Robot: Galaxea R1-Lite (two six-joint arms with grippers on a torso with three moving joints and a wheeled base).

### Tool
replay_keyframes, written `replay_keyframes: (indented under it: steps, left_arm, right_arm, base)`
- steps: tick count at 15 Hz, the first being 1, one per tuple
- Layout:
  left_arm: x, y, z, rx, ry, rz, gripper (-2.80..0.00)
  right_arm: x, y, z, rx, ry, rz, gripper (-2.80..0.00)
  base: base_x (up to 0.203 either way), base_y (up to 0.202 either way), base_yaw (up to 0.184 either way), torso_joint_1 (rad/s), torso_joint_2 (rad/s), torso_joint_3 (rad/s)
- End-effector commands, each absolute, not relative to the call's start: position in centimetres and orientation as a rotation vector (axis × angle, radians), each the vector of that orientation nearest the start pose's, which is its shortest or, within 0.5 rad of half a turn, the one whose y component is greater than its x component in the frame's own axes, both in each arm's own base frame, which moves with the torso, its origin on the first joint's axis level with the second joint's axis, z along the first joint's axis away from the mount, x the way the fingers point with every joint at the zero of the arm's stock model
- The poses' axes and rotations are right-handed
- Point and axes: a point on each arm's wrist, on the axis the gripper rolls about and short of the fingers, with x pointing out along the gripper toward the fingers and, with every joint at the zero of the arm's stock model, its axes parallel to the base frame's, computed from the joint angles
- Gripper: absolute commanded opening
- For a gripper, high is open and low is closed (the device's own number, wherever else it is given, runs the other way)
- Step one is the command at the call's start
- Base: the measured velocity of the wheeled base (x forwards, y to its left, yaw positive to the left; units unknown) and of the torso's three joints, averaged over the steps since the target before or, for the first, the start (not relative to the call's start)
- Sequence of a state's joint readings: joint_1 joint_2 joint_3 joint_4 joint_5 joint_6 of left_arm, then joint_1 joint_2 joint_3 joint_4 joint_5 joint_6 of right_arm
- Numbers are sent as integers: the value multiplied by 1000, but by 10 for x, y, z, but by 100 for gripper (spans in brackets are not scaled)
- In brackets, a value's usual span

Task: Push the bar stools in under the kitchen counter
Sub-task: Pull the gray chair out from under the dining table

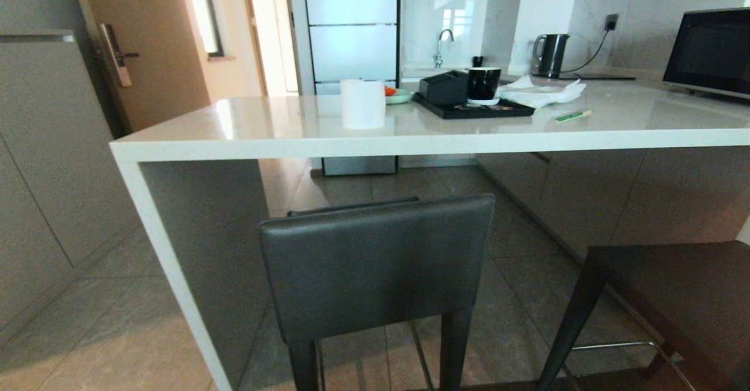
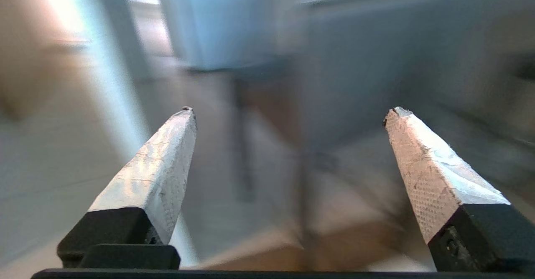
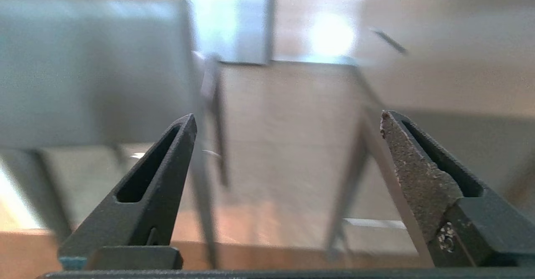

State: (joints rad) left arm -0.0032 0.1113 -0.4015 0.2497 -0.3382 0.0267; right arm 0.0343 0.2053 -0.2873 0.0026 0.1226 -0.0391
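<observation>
Both bar stools [image 1: 378,268] stand at 6 o'clock before the surface [image 1: 410,130]; left gripper [image 2: 292,111] and right gripper [image 3: 288,118] fingers spread, seemingly empty.

Your head view cuts the near bar stool [image 1: 378,268] off below the backrest, so its legs run out of frame and its seat hides behind the backrest. The second stool [image 1: 674,303] on the right shows you only a seat corner, one leg and part of a chrome bar. The kitchen counter [image 1: 410,136] runs off the right edge. Both wrist views are smeared: beyond the fingers you get blurred but recognisable shapes of the stools, counter and floor.
</observation>
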Motion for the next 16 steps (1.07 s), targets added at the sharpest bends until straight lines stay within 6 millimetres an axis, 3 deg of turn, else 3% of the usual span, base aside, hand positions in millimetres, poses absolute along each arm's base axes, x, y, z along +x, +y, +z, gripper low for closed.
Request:
replay_keyframes:
  steps: [1, 5, 6, 8, 11, 14, 16]
  left_arm:
    - [-43, -10, 186, -10, 94, -513, 0]
    - [13, -14, 239, -198, 172, -710, 0]
    - [32, -18, 256, -316, 156, -738, 0]
    - [71, -25, 272, -426, 147, -768, 0]
    - [118, -30, 247, -376, 241, -738, 0]
    - [155, -9, 219, -225, 210, -619, 0]
    - [174, 12, 199, -204, 216, -541, 0]
  right_arm:
    - [1, 3, 194, -18, -15, 219, 0]
    - [51, 10, 258, 145, 5, 278, 0]
    - [63, 12, 269, 204, 18, 304, 0]
    - [79, 18, 270, 291, 90, 424, 0]
    - [110, 23, 260, 305, 162, 453, 0]
    - [151, 14, 255, 309, 152, 406, 0]
    - [166, 5, 240, 331, 218, 474, 0]
  base:
    - [0, 0, 0, 0, 0, 0]
    - [0, 0, 0, 0, 0, 0]
    - [0, 0, 0, 0, 0, 0]
    - [0, 0, 0, 0, 0, 0]
    - [0, 0, 0, 0, 0, 0]
    - [0, 0, 0, 0, 0, 0]
    - [0, 0, 0, 0, 0, 0]
